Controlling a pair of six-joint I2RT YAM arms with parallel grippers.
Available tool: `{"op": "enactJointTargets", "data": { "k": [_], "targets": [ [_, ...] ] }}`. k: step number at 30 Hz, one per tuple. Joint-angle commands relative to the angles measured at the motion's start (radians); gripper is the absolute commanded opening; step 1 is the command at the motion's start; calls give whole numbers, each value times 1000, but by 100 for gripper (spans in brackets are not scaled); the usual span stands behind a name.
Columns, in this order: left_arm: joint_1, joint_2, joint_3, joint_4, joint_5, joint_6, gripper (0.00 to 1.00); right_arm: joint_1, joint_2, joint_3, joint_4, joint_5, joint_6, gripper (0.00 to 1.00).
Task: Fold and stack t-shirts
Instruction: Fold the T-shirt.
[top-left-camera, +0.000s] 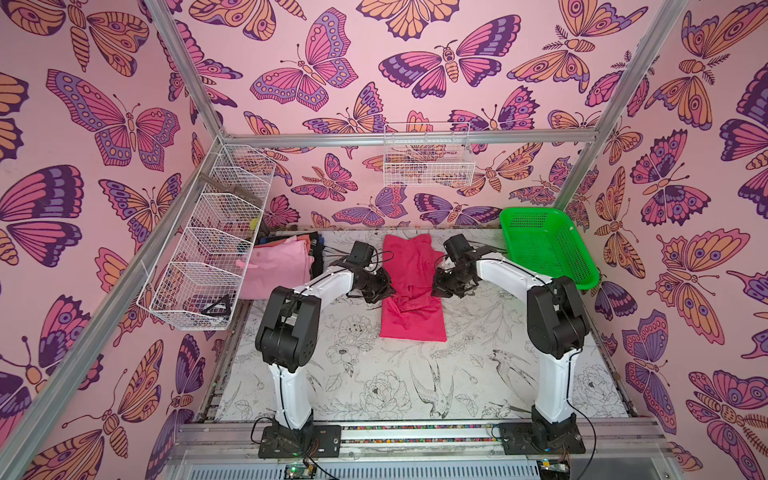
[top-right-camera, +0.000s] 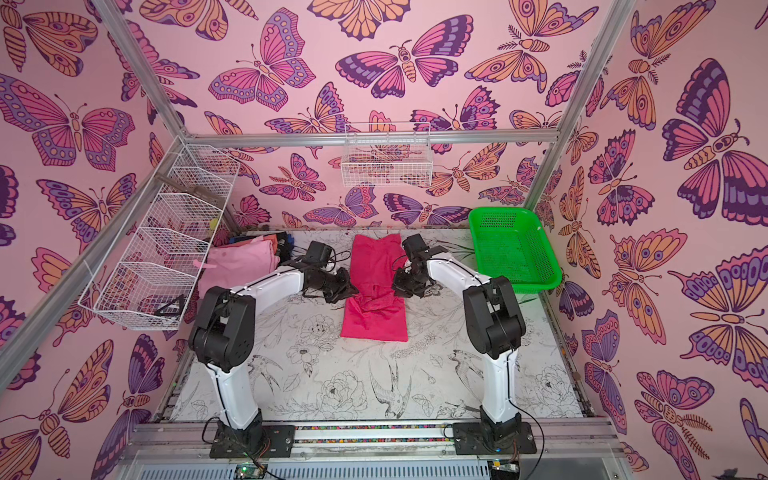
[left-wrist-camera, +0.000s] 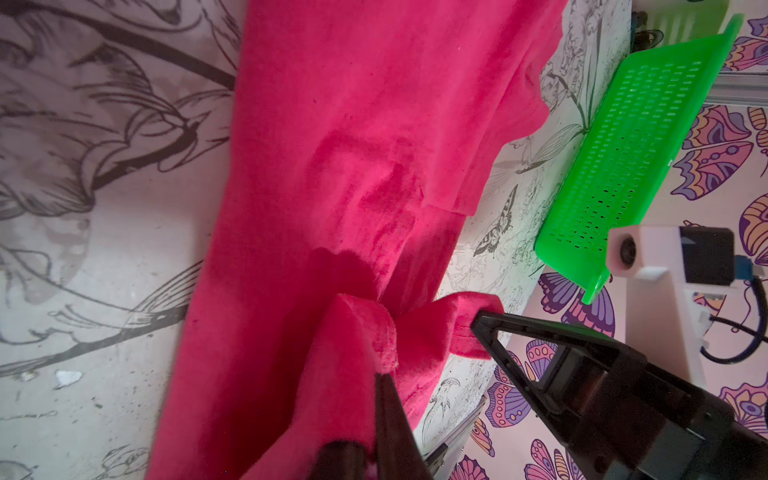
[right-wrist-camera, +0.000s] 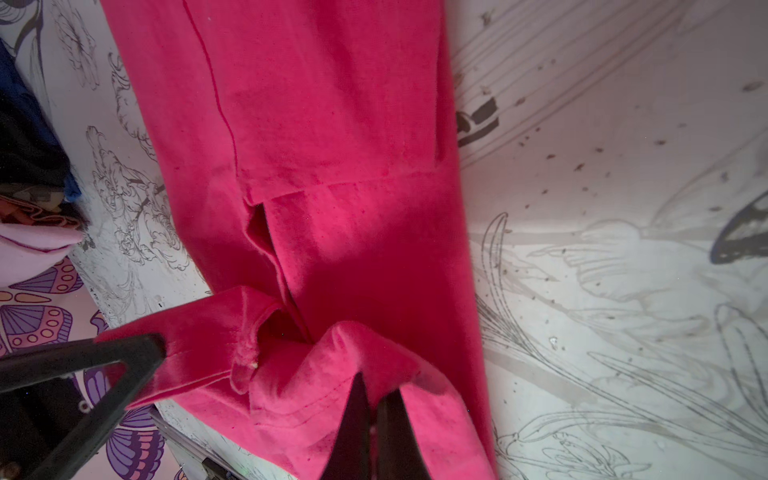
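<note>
Though half masked by both arms in both top views, find crimson t-shirt (top-left-camera: 412, 322) (top-right-camera: 374, 322) mid-surface, bunched midway, green basket (top-left-camera: 534, 211) far right. Left wrist: see left pincer (left-wrist-camera: 380, 376) nipped shut on a raised fold, tips lost in cloth. Right wrist: see right pincer (right-wrist-camera: 370, 388) likewise clamped on a fold

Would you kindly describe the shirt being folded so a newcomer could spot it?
On the floral-printed table, look along the middle strip: a long crimson t-shirt lies there. Unlike the light pink t-shirt in the far-left corner, it lies alone, pinched at its sides by the left claw and the right claw.
</note>
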Motion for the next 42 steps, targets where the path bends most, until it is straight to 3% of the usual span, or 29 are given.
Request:
{"op": "enactJointTargets", "data": {
  "k": [1,13,23,29,37,39,42],
  "targets": [
    [6,26,15,5,9,23,0,-15,27,24,-20,-8,-21,0],
    [11,53,27,5,12,29,0,-32,69,49,-23,-23,-29,0],
    [14,58,8,5,12,37,0,-39,15,21,-16,-7,-47,35],
    [14,42,-5,8,12,40,0,-39,-39,-1,-34,8,-57,40],
    [14,26,-10,8,18,43,0,-28,-148,-95,2,-9,-39,38],
    [14,22,-13,7,20,43,0,-15,-169,-116,2,-6,-38,30],
    [14,19,-14,8,18,43,0,3,-178,-136,7,-1,-31,9]
  ]
}}
